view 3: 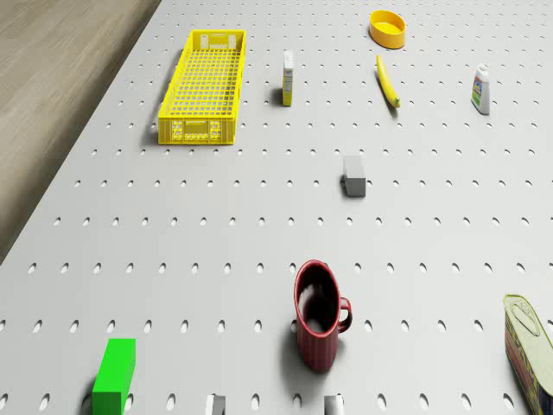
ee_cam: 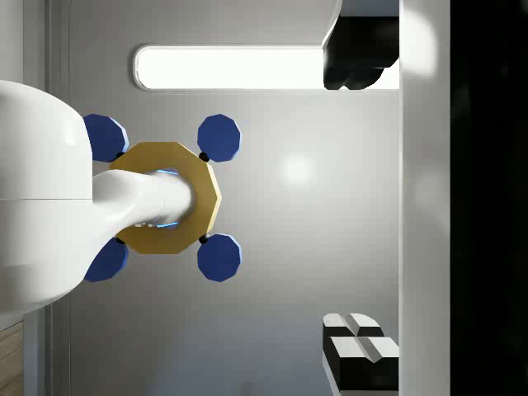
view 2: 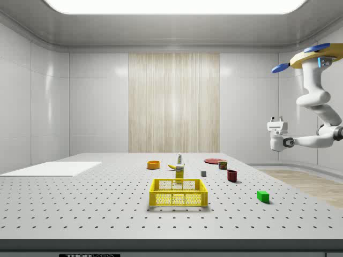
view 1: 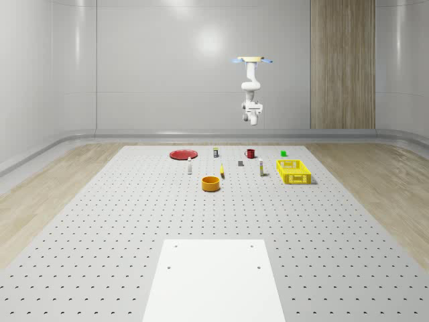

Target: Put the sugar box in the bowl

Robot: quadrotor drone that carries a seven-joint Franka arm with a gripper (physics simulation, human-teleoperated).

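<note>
- The fingers (ee_cam: 356,58) stand spread wide apart with nothing between them; in the wrist view we see the gripper (ee_cam: 359,206) pointing up at the drone (ee_cam: 161,198), each finger cut off by the picture's edge.
- The drone hovers high over the table's (view 1: 100,221) far end, partly cut off at the side view's right.
- Well below the fingers, the sugar box (view 3: 288,78) stands upright just beside the yellow crate (view 3: 204,86); we cannot read its label.
- The orange bowl (view 3: 388,28) lies apart from the box, with a banana (view 3: 387,81) between them.
- Nearest beneath the fingers sits a red mug (view 3: 318,316); beside it a can (view 3: 529,354) is cut off.
</note>
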